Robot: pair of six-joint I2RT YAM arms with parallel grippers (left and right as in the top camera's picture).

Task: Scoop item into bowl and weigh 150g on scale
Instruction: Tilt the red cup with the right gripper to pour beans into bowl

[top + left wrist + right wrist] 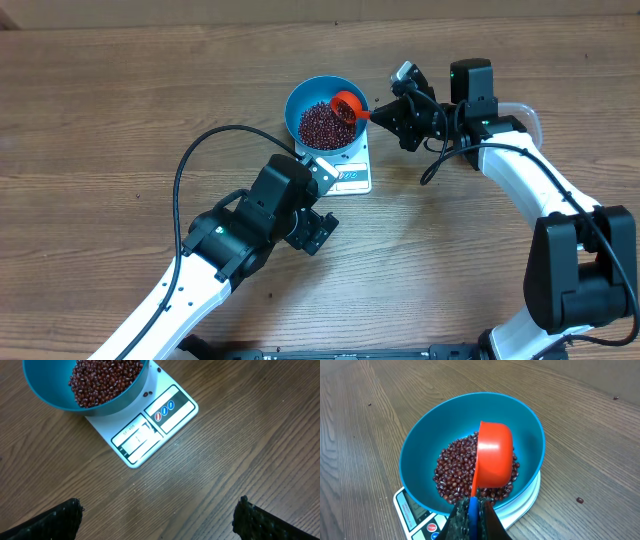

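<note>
Left hand (318,231) wide open, empty, on near side of scale (150,430); right hand (473,505) clamped on orange scoop (494,460) tipped over beans (452,467) in bowl (417,447).

Overhead top-down; right wrist view close above bowl (420,455), left over table beside scale

I get bright, even light from above on the tabletop (120,120); soft, faint shadows sit just beside the bowl (318,88). Grain near the bowl is sharp; the right wrist view's jaws below it blur.
</note>
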